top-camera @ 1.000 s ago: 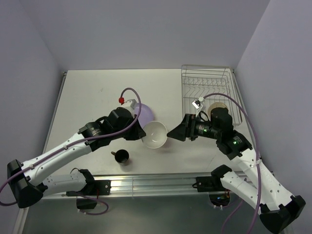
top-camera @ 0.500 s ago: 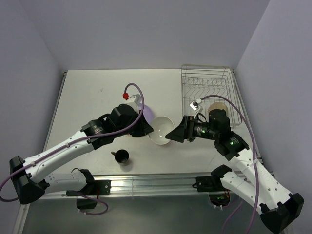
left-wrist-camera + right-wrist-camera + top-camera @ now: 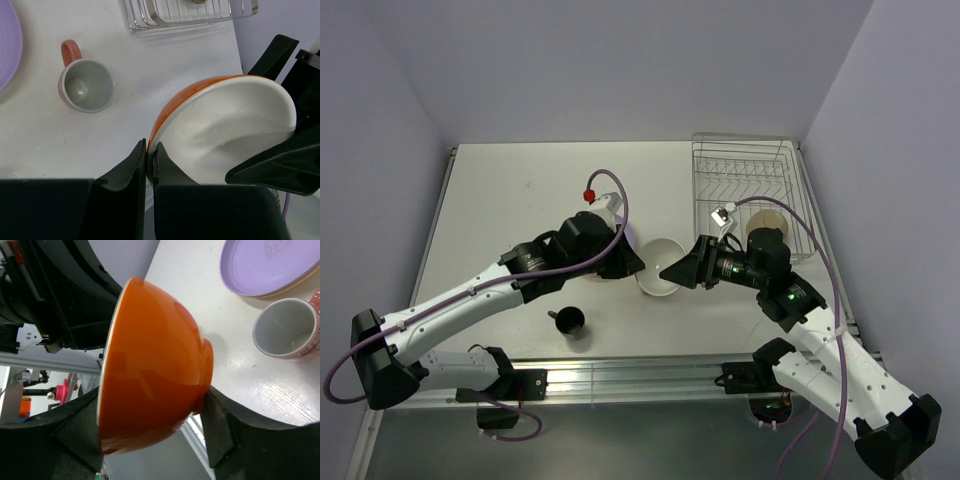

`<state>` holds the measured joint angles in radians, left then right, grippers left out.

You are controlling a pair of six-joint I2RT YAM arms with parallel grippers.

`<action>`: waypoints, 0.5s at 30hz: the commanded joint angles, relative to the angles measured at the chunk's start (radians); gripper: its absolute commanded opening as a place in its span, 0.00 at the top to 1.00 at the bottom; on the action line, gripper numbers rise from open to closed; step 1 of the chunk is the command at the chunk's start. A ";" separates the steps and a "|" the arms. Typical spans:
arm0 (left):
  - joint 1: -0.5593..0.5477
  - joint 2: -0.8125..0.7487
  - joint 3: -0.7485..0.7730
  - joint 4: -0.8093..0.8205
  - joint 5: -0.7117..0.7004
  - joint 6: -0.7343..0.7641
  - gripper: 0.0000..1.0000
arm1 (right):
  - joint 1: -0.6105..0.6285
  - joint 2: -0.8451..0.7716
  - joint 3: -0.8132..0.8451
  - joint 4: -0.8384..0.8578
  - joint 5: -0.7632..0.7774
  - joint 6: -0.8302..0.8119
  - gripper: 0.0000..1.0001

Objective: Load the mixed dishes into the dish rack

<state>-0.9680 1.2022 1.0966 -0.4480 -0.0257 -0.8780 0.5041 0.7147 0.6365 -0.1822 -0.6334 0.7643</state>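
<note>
White table [image 3: 500, 200]. Wire dish rack [image 3: 745, 175] at far-right corner, by the edges. Lilac plate [image 3: 265, 265], print too small to read. Orange bowl [image 3: 225, 125] mid-table, tipped on edge: L gripper [image 3: 150, 147] pinches its rim, R gripper [image 3: 152, 390] wide astride it, contact unclear. Pink mug [image 3: 86, 85] nr plate. Black cup [image 3: 570, 320] nr front edge.

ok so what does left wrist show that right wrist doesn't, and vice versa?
Left wrist only: the near edge of the dish rack, the white inside of the orange bowl, and the left tool pinching its rim. Right wrist only: the bowl's foot, the right tool straddling it, and the left arm behind. Both: the bowl, the pink mug, upright, and the lilac plate.
</note>
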 commanded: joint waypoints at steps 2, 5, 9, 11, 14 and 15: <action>-0.014 0.014 0.054 0.088 0.018 -0.013 1.00 | 0.010 -0.024 -0.001 0.086 0.014 0.007 0.42; -0.014 0.036 0.063 0.089 0.018 -0.006 1.00 | 0.010 -0.037 0.008 0.063 0.040 -0.002 0.71; -0.014 0.077 0.094 0.084 0.018 0.008 1.00 | 0.010 -0.057 0.032 0.003 0.089 -0.028 1.00; -0.014 0.103 0.106 0.081 0.018 0.016 0.96 | 0.011 -0.073 0.041 -0.008 0.112 -0.040 1.00; -0.014 0.122 0.126 0.080 0.030 0.024 0.77 | 0.010 -0.095 0.051 -0.036 0.147 -0.049 1.00; -0.014 0.122 0.131 0.080 0.032 0.025 0.65 | 0.010 -0.098 0.054 -0.054 0.158 -0.051 1.00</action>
<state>-0.9714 1.3151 1.1675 -0.4404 -0.0212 -0.8547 0.5018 0.6495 0.6285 -0.2592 -0.4976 0.7448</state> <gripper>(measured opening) 0.244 0.669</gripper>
